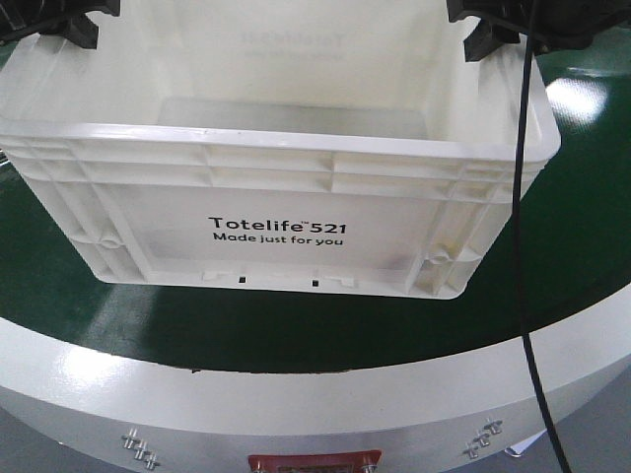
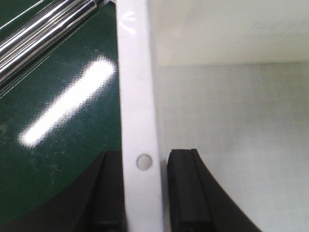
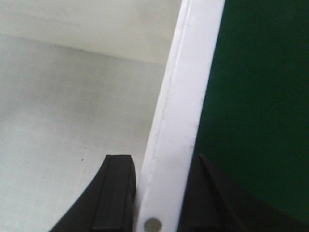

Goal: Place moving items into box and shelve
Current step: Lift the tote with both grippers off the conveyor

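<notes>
Jaws of left gripper (image 2: 144, 159), right gripper (image 3: 159, 159) pinch opposite rims of box (image 1: 276, 187), likely for level two-armed lift

The left pincer (image 2: 140, 162) has two matte black fingers (image 2: 186, 193), each a broad curved shell with a flat rectangular pad on its inner face, edged by a thin raised line. The right pincer (image 3: 159, 162) is built the same, black throughout and square at the tips. A thin black cable (image 1: 523, 246) trails down from the right arm's black, angular end.
</notes>
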Tool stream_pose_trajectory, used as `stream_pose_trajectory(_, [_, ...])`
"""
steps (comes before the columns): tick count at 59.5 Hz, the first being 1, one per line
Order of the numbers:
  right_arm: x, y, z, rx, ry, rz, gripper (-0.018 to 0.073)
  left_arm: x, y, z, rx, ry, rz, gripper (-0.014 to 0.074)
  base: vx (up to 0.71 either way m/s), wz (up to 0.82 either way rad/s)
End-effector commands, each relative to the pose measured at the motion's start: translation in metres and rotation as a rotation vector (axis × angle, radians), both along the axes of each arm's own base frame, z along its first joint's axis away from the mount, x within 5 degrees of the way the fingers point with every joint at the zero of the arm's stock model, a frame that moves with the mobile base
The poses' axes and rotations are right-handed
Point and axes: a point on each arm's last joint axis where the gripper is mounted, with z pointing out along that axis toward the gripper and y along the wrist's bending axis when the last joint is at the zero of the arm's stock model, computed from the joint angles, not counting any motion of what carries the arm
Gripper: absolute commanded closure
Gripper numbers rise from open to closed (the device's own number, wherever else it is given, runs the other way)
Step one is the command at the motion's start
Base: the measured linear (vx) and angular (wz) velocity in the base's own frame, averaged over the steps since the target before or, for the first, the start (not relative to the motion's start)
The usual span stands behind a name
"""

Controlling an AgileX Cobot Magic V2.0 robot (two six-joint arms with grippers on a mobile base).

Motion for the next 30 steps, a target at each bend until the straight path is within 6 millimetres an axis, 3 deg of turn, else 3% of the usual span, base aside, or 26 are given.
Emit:
stream_pose_trajectory(1, [-0.0143,0.0045,0.0409,0.098,-0.202,0.047,0.0572,-0.0125,-0.0018,0.0418,-0.086,-0.232,-0.028,0.0612,0.0,0.0])
stream_pose_trajectory(30, [-0.0144,0.0045,0.0409,0.098,-0.201,0.047,0.0572,-0.0125,-0.0018,0.0418,-0.086,-0.232,-0.028,0.0612,0.0,0.0])
